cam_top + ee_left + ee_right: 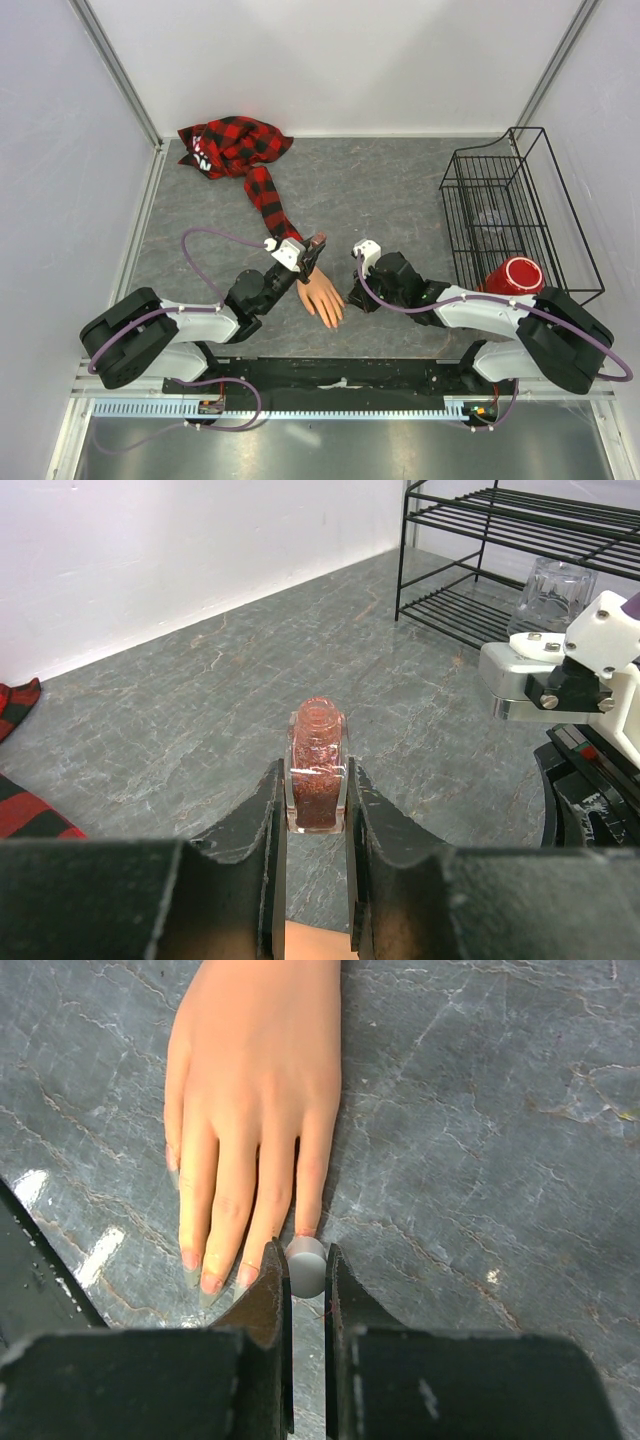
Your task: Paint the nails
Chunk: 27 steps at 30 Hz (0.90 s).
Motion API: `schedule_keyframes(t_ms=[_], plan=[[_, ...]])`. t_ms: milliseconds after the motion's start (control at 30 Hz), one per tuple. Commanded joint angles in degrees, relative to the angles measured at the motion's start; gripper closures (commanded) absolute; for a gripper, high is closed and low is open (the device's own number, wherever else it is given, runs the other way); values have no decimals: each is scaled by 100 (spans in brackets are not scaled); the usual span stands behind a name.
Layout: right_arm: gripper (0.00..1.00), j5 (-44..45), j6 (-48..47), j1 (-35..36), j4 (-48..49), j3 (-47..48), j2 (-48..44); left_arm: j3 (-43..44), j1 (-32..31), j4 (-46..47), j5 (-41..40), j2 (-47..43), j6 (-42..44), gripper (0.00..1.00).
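A peach mannequin hand lies palm down on the grey table, coming out of a red-and-black plaid sleeve. Its nails show pinkish with long greyish tips. My right gripper is shut on a small white round cap, which sits right at the little finger's tip and hides that nail. My left gripper hovers over the wrist, shut on a small uncapped glass bottle of glittery reddish polish, held upright. In the top view the left gripper and right gripper flank the hand.
A black wire rack stands at the right with a clear glass inside. A red cup rests by the rack's near end. The bunched plaid shirt lies at the back left. White walls enclose the table.
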Motion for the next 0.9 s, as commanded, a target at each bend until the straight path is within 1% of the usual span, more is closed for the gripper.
schedule_keyframes(t_ms=[0,200,633,867], plan=[[100,-225,-16,5,297,64,-10,73,-34,526,-138,33,270,98],[100,-330,2,5,341,20,-27,82,-34,526,-138,41,261,98],[100,-128,28,-4,122,2,-1,90,-34,509,-130,50,261,98],[100,-181,46,5,95,-24,-27,99,-34,509,-130,68,252,98]])
